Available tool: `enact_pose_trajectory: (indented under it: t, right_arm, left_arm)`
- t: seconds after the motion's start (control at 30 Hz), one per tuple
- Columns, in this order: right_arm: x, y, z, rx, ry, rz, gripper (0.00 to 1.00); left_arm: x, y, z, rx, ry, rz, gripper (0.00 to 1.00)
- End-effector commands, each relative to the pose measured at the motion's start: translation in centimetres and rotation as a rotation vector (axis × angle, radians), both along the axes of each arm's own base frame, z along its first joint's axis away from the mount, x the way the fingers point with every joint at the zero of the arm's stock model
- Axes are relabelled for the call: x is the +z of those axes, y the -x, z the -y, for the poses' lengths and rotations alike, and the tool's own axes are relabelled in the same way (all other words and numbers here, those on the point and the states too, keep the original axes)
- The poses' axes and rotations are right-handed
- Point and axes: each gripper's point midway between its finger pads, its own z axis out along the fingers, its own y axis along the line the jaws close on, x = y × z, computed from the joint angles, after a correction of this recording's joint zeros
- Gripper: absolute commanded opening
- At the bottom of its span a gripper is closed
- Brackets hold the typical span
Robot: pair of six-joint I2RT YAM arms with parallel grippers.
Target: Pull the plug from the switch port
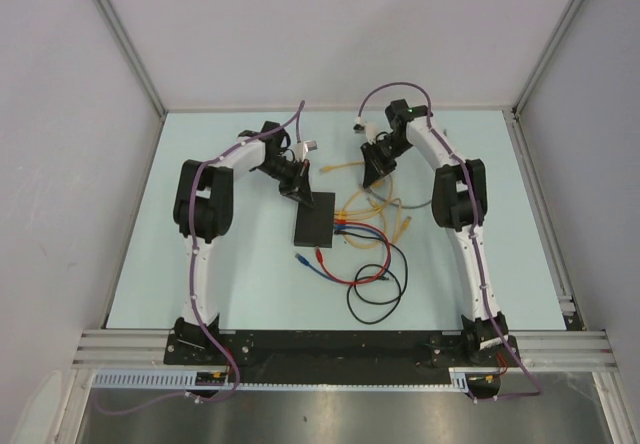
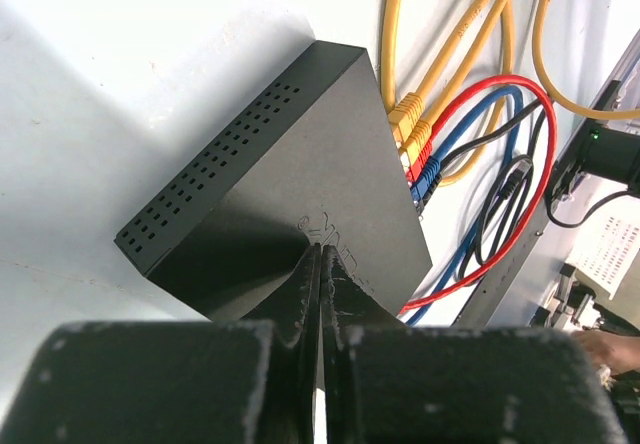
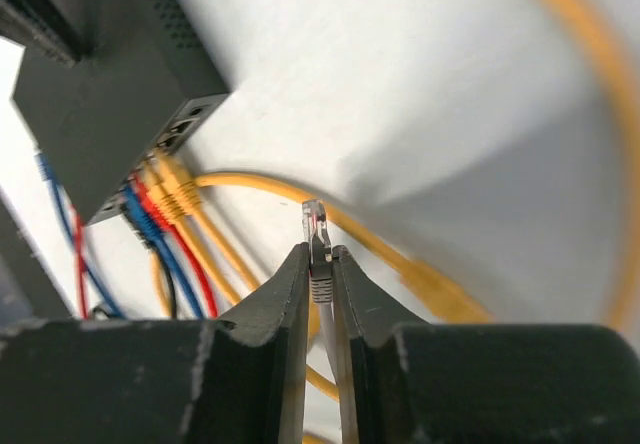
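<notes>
Ok, top view, left to right. The left gripper [image 1: 299,190] is at the upper end of the switch [image 1: 313,220]. The switch lies flat on the table [image 1: 200,164], just left of frame centre. Its long axis runs roughly up-down the frame, with the upper end leaning a bit right. The port edge faces right, into the cable tangle. The right gripper [image 1: 372,171] is up and to the right of the switch, apart from it.

The left wrist view resolves what the top view can't. There are vent slots down the switch's left side. On its right edge sit the yellow connectors [image 2: 408,116], the red connector [image 2: 419,158] and the blue connector [image 2: 428,176]. The left fingers are pressed fully together with no gap and nothing between them. Their tips are down on the switch's top face.

Only the right wrist view shows the grip. The right fingers are nearly closed, pinching a clear-grey plug [image 3: 317,232] upright, with its nose sticking out above the tips. The plug is out of the switch, which sits at the upper left of that frame, well apart from it. An open port mouth shows beside the yellow connectors there.
</notes>
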Motion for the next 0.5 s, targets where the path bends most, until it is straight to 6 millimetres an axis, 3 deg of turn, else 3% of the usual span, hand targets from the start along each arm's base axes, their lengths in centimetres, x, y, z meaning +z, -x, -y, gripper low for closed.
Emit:
enact_pose_trajectory:
  t: [0.0, 0.17, 0.27, 0.47]
  right_arm:
    - [3.1, -2.7, 0.7, -0.033, 0.048, 0.171, 0.00]
    - [1.6, -3.0, 1.5, -0.069, 0.121, 0.169, 0.00]
    - [1.3, -4.9, 3.8, -0.146, 0.270, 0.268, 0.00]
    - [3.7, -7.7, 6.4, -0.273, 0.338, 0.381, 0.00]
  left_arm:
    - [-3.9, -0.3, -1.6, -0.031, -0.127, 0.016, 0.00]
    - [-3.5, -0.3, -1.6, -0.033, -0.121, 0.022, 0.00]
    - [-3.3, -0.1, -1.6, -0.036, -0.119, 0.019, 0.00]
    - [-2.9, -0.1, -1.5, -0.038, -0.111, 0.027, 0.00]
